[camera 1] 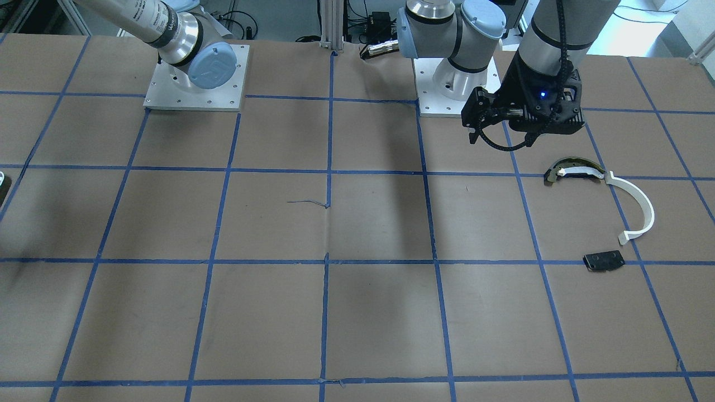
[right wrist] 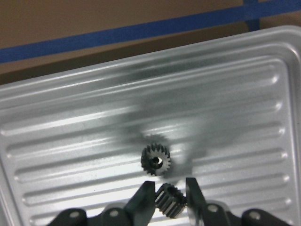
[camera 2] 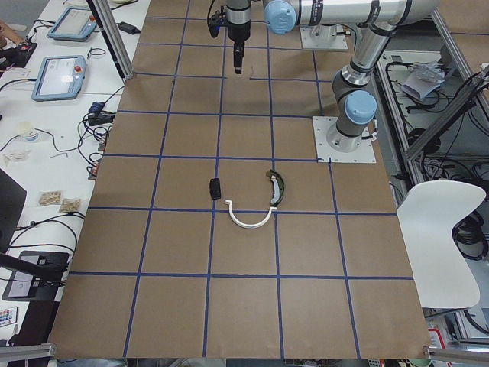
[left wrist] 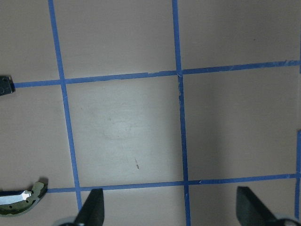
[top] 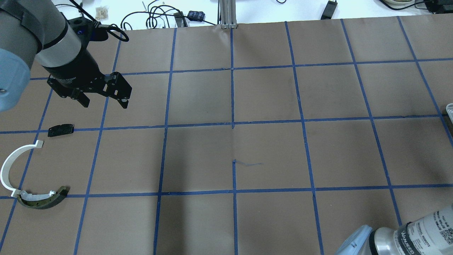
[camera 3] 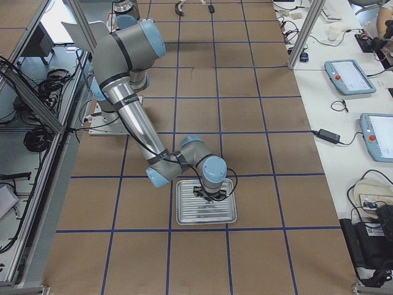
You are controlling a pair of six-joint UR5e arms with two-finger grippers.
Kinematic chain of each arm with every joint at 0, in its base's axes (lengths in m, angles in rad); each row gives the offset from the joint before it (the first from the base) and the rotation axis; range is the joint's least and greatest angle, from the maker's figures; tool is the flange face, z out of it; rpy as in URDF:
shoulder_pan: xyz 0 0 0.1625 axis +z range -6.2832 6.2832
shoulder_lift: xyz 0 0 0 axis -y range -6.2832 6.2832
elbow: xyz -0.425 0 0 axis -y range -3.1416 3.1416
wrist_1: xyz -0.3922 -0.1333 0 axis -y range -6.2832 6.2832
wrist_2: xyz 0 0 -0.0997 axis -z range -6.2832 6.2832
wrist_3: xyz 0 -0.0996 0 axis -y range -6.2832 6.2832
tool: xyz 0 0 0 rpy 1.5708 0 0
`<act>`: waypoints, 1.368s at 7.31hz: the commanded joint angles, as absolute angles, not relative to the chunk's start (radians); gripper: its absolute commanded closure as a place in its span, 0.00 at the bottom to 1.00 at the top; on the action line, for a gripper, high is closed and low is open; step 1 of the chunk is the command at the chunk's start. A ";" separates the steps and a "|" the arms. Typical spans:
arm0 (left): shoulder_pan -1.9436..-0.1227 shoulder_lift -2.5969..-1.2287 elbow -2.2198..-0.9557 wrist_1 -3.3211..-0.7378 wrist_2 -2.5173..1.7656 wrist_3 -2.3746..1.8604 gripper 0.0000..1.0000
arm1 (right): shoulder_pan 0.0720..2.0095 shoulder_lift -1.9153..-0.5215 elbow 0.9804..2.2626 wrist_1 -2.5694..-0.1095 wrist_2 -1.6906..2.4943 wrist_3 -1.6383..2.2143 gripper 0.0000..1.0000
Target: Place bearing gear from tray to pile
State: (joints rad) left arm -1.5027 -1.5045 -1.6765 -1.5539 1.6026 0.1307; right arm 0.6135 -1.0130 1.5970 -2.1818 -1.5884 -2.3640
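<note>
right fingers [right wrist: 143, 203] pinching bearing gear [right wrist: 170, 200] low over tray [right wrist: 70, 141] | left fingers [left wrist: 92, 210] spread, hovering above table [left wrist: 131, 127]

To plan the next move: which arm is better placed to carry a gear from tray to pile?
Right. The right end effector is over the ribbed silver metal tray and appears to grip a small dark toothed gear. The left end effector hangs open near the pile, holding nothing.

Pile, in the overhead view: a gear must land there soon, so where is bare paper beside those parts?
Bare paper lies inside the white half-ring's curve, between the black plate and the olive-black piece. The squares toward the table's middle are bare too. It is tight where ring and olive piece meet.
</note>
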 commanded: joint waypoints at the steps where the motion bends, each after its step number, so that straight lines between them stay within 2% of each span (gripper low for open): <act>1: -1.500 -1.509 -1.677 -1.549 1.601 0.132 0.00 | 0.649 -1.171 1.601 -2.055 -1.595 -2.250 1.00; 3: -1.491 -1.509 -1.675 -1.548 1.600 0.136 0.00 | 0.791 -1.322 1.601 -1.987 -1.644 -2.159 1.00; 5: -1.491 -1.509 -1.675 -1.549 1.601 0.137 0.00 | 0.973 -1.483 1.603 -1.716 -1.654 -1.798 1.00; 8: -1.489 -1.508 -1.675 -1.549 1.601 0.143 0.00 | 1.379 -1.508 1.591 -1.646 -1.644 -1.214 1.00; 10: -1.488 -1.508 -1.675 -1.549 1.601 0.144 0.00 | 1.628 -1.447 1.588 -1.716 -1.612 -0.704 1.00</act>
